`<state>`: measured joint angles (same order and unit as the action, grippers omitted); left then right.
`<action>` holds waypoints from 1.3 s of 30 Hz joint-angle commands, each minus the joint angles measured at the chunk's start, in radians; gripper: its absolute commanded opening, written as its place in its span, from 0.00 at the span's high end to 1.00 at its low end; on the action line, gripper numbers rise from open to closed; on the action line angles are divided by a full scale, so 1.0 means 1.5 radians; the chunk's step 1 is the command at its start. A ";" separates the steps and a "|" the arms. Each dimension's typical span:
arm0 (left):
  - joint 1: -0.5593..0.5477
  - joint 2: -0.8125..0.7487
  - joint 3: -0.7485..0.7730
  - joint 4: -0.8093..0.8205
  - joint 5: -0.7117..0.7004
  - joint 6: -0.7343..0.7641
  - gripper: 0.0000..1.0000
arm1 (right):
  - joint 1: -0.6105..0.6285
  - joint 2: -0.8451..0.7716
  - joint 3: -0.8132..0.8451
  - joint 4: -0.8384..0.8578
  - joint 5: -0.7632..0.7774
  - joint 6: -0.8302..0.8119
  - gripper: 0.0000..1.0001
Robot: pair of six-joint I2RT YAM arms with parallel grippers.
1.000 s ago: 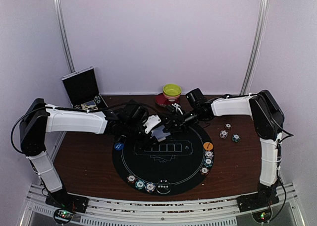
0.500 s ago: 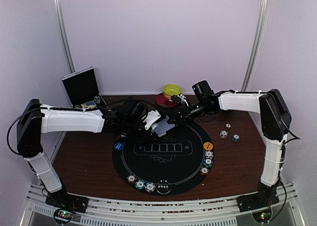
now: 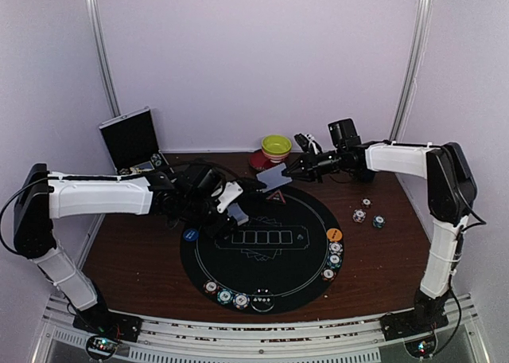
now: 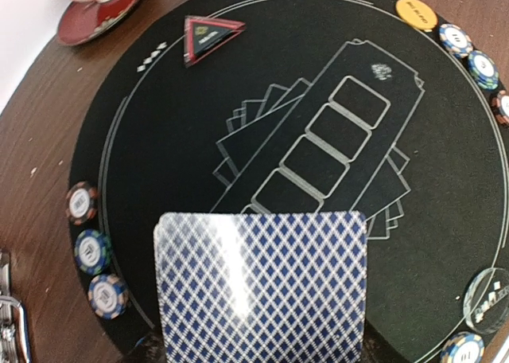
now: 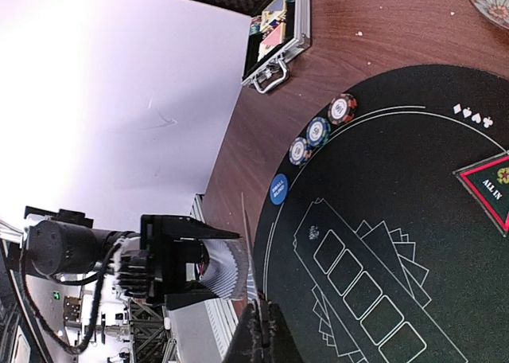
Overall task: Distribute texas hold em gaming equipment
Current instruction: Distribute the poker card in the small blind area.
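Right gripper (image 3: 301, 165) has backed off toward 1 o'clock, pinched tight on one card (image 3: 273, 177) now hanging over the 12 o'clock edge of the mat (image 3: 278, 269). Left gripper (image 3: 225, 208) swung back to 10 o'clock, jaws part-way, clamping the deck (image 4: 262, 283), so one card is peeled, likely ready to deal. Left wrist shows the deck's lattice back and bare board slots; top view shows only the slots.

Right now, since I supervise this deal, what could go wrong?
The right claw pinches one card by its edge above the mat; it could slip or twist. The bowl sits close by that card, so a swing could clip it. The deck in the left claw looks squared up but could shed cards.
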<state>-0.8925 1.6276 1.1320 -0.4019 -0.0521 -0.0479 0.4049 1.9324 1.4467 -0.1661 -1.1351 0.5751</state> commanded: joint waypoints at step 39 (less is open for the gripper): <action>0.123 -0.120 -0.011 -0.034 -0.053 -0.025 0.43 | 0.323 0.349 0.031 0.535 0.070 0.484 1.00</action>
<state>-0.7139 1.4792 1.1053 -0.4889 -0.1318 -0.0849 0.8860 2.4294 1.5063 0.4915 -1.0504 1.1851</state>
